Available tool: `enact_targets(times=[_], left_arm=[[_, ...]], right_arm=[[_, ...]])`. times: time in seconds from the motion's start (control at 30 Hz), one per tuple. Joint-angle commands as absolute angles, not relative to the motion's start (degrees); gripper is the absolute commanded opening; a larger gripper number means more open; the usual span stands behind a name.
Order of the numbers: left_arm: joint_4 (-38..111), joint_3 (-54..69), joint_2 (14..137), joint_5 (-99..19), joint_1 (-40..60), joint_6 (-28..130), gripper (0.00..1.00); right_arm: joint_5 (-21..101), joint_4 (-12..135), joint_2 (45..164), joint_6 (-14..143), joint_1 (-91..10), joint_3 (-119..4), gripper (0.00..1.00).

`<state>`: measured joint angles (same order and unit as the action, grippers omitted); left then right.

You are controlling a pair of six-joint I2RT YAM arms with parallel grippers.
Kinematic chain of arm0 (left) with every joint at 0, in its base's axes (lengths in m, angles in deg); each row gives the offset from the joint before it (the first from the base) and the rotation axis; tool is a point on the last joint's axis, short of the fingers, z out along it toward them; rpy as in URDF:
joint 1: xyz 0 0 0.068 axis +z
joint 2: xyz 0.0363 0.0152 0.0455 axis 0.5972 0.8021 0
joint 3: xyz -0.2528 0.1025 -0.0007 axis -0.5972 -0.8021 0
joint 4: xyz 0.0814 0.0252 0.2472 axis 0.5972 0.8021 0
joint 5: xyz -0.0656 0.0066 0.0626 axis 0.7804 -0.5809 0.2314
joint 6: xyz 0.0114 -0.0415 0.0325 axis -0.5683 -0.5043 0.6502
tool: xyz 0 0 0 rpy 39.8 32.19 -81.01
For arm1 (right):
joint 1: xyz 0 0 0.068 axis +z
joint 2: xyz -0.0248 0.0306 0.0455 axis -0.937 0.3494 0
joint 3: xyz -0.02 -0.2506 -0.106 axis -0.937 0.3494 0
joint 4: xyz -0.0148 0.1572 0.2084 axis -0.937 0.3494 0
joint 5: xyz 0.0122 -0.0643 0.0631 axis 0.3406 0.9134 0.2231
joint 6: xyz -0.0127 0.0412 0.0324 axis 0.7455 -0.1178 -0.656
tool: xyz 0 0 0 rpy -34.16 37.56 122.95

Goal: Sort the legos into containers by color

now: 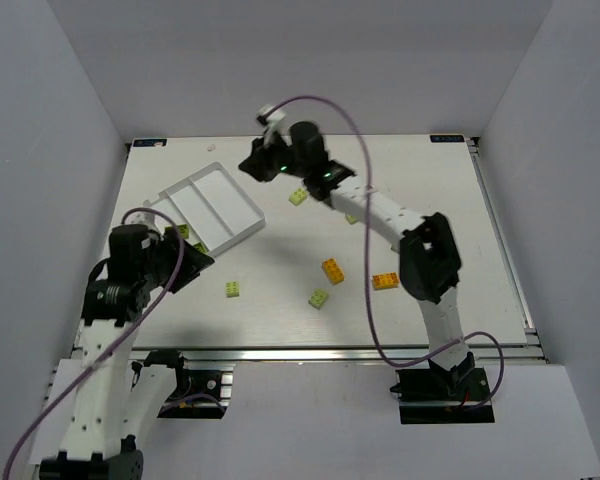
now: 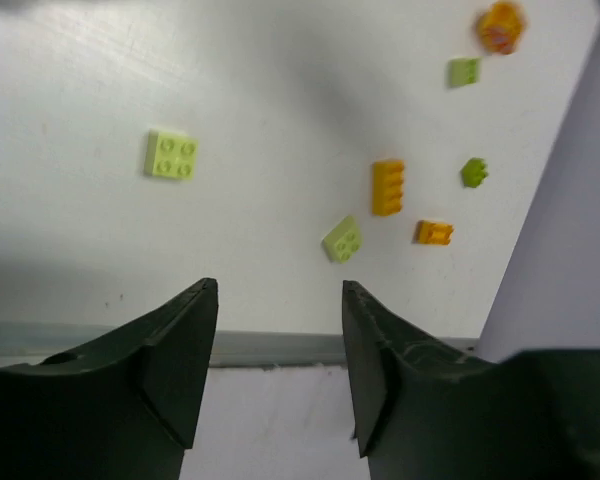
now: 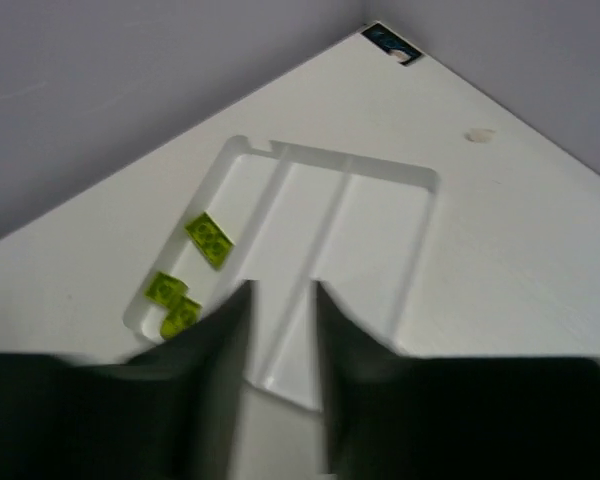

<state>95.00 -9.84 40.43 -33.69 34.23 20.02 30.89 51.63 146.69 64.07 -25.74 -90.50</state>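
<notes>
Hovering over the white tray (image 3: 380, 240) is the right gripper (image 3: 282, 295); the left gripper (image 2: 280, 300) faces the counter (image 2: 80, 80).
The right gripper stands narrowly parted, nothing seen between its fingers, with three lime bricks (image 3: 208, 240) in the compartment to its left. The left gripper, half open and empty, has a lime 2x2 brick (image 2: 341, 240) just ahead, slightly right, turned diagonal; that arm looks nearer.
</notes>
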Motion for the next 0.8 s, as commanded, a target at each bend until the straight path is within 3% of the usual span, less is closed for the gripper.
enact_targets(times=[0.0, 0.07, 0.1, 0.2, 0.27, 0.37, 0.4, 0.5, 0.57, 0.67, 0.7, 0.77], left_arm=[[96.1, -14.3, 48.0, -29.1, 33.9, 21.7, 0.64], [96.6, -15.8, 52.8, -29.5, 33.9, 22.9, 0.71], [96.8, -16.3, 54.0, -29.9, 33.9, 23.5, 0.73], [96.7, -17.0, 58.7, -32.3, 33.3, 25.2, 0.78], [95.7, -17.2, 61.7, -33.4, 32.6, 25.5, 0.79], [94.5, -17.2, 64.7, -36.5, 30.2, 25.3, 0.79], [93.6, -17.2, 66.6, -37.4, 29.6, 25.1, 0.79], [91.3, -17.6, 69.6, -40.2, 26.9, 23.7, 0.79], [88.8, -18.5, 70.6, -42.1, 24.7, 22.2, 0.79], [87.3, -18.8, 73.8, -45.2, 21.8, 20.4, 0.79], [86.2, -18.6, 74.5, -46.2, 21.1, 20.2, 0.80], [84.8, -17.5, 76.8, -49.4, 19.4, 19.9, 0.80]], right_arm=[[16.4, 67.7, 138.5, 67.4, -32.4, -84.6, 0.54], [9.7, 74.1, 136.0, 74.8, -36.6, -83.0, 0.74], [8.9, 84.0, 135.3, 77.8, -37.4, -84.1, 0.89], [9.6, 99.0, 135.1, 86.3, -41.1, -86.6, 0.89], [11.3, 101.3, 134.3, 87.7, -43.2, -84.7, 0.89], [11.3, 101.0, 132.0, 87.5, -46.9, -79.5, 0.74], [11.2, 101.0, 131.2, 87.4, -47.3, -78.0, 0.56], [9.5, 101.9, 130.5, 87.7, -49.4, -76.5, 0.19], [8.4, 102.5, 130.8, 87.8, -50.6, -75.8, 0.17], [7.5, 101.9, 130.9, 87.0, -51.9, -75.2, 0.30], [7.5, 101.7, 130.6, 87.1, -52.1, -75.1, 0.39], [7.0, 101.8, 130.2, 87.1, -52.7, -74.8, 0.44]])
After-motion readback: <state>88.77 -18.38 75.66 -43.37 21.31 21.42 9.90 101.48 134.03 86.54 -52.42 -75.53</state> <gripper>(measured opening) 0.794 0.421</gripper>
